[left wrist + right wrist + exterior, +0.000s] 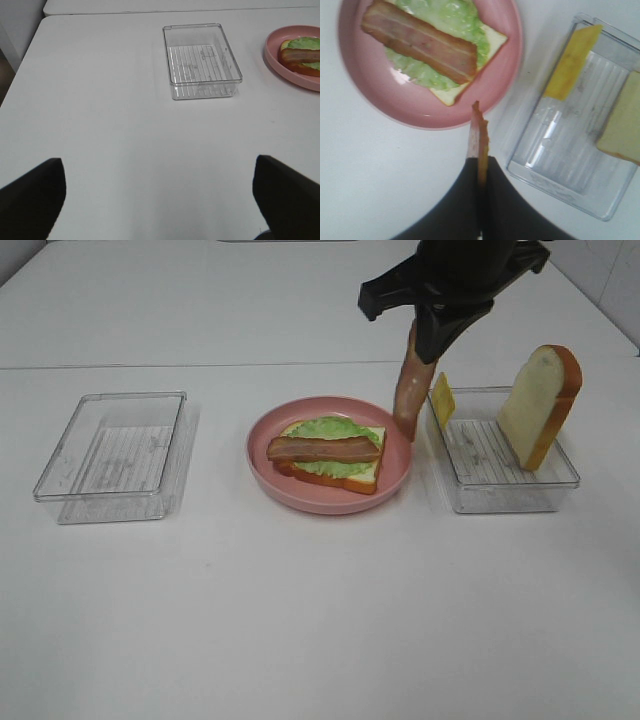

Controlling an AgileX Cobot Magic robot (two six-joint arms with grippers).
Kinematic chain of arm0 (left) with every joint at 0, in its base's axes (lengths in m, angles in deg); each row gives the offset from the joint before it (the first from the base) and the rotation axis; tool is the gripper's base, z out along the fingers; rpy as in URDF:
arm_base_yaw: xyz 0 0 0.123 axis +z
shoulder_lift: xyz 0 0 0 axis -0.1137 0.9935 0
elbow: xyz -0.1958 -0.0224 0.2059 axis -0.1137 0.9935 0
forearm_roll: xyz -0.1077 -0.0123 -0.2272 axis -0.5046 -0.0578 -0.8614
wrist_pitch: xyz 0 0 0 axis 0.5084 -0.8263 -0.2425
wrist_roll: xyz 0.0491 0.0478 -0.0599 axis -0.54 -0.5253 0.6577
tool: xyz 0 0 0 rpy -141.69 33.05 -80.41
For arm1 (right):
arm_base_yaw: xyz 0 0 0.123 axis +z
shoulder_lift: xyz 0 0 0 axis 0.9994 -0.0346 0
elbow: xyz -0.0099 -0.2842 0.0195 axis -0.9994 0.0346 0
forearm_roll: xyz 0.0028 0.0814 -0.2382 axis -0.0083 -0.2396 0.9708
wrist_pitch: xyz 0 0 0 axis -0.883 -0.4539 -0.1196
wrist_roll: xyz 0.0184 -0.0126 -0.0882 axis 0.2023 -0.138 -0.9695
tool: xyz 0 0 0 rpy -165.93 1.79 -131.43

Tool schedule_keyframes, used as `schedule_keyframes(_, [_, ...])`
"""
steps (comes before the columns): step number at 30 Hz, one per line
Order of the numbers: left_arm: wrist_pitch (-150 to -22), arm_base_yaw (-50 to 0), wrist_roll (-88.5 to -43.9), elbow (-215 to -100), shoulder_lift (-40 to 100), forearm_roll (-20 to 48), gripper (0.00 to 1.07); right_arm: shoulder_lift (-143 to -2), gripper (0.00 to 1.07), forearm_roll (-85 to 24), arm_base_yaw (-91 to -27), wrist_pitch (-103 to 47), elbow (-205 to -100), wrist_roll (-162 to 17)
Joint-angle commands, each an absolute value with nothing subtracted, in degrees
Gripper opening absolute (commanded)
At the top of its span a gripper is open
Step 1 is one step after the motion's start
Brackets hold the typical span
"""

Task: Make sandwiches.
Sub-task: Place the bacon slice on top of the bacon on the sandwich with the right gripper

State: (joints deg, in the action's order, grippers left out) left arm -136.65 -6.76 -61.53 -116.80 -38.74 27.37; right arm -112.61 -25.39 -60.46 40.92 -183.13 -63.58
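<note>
Black two-finger right gripper [424,340] raised, pointing straight down from dark arm entering at far edge. Jaws pinched flat on top end of reddish-brown toy bacon strip [406,390], strip dangling vertical. Black left gripper [157,165] raised, aimed forward, fingers [35,200] spread wide apart.

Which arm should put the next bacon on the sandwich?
Right. The right gripper is shut on a bacon strip hanging at the rim of the pink plate, beside the sandwich. The left gripper is open, empty, well away from the plate.
</note>
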Motion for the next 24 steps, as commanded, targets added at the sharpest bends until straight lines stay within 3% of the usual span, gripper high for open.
schedule_keyframes(1, [-136.2, -6.6, -61.4, -116.7, -39.5, 27.1, 0.94, -113.4, 0.0, -26.2, -59.0, 38.7, -183.5, -63.9])
schedule_keyframes(24, [-136.2, -6.6, -61.4, -116.7, -39.5, 27.1, 0.94, -121.0, 0.0, -42.8, -57.9, 21.9, -183.5, -63.8])
